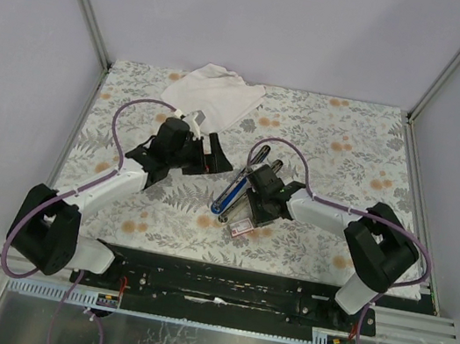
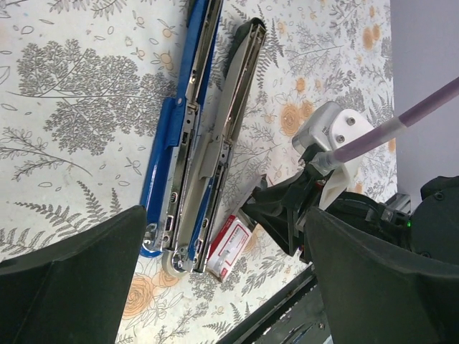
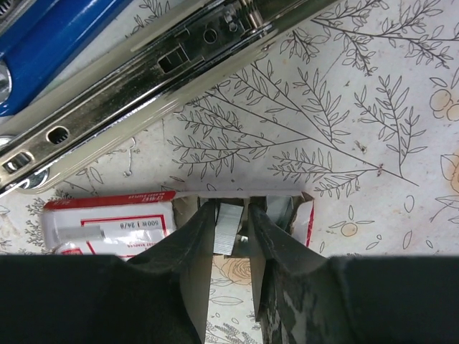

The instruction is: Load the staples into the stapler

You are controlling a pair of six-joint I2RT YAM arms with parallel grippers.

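Two staplers lie side by side on the flowered mat, one blue and one cream-grey. The staples' box point(image 2: 231, 246), white with a red label, lies at the staplers' near end with its end flap open. My right gripper point(image 3: 231, 211) has both fingers pushed into that open end. A silvery strip of staples point(image 3: 228, 231) stands between them, against the left finger, with a thin gap to the right one. My left gripper point(image 2: 226, 213) hovers wide open left of the staplers, holding nothing.
A crumpled white cloth point(image 1: 213, 93) lies at the back of the mat, behind the left gripper. The black base rail point(image 1: 228, 283) runs along the near edge. Grey walls close in both sides.
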